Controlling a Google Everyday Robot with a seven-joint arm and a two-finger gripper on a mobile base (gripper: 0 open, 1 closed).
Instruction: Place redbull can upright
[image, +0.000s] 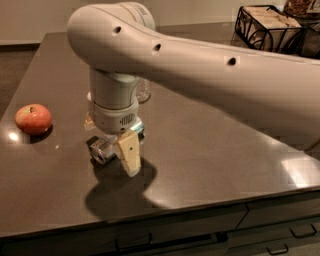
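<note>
Along the near edge, below the dark table (215, 150), we see a row of drawer fronts (260, 220) with dark handles. On the tabletop just behind that edge lies the arm's shadow (117, 192).

Just past the shadow, the gripper (112, 147) is down at the table surface, left of centre, hanging from a thick white wrist (114, 102). Its jaws stand apart, one on each side of the redbull can (101, 149). The near finger (129, 152), tan and blunt, crosses in front of the can's side, and only a tan sliver of the far one shows behind the wrist. We cannot tell whether either one touches the metal.

The can lies on its side on the table under the wrist, its shiny silver end turned toward the front left.

Further left, well apart from the can, a red apple (33, 119) sits near the table's left edge. Behind the wrist, part of a clear plastic bottle (144, 90) shows. At the far right corner stands a black wire basket (265, 27).
</note>
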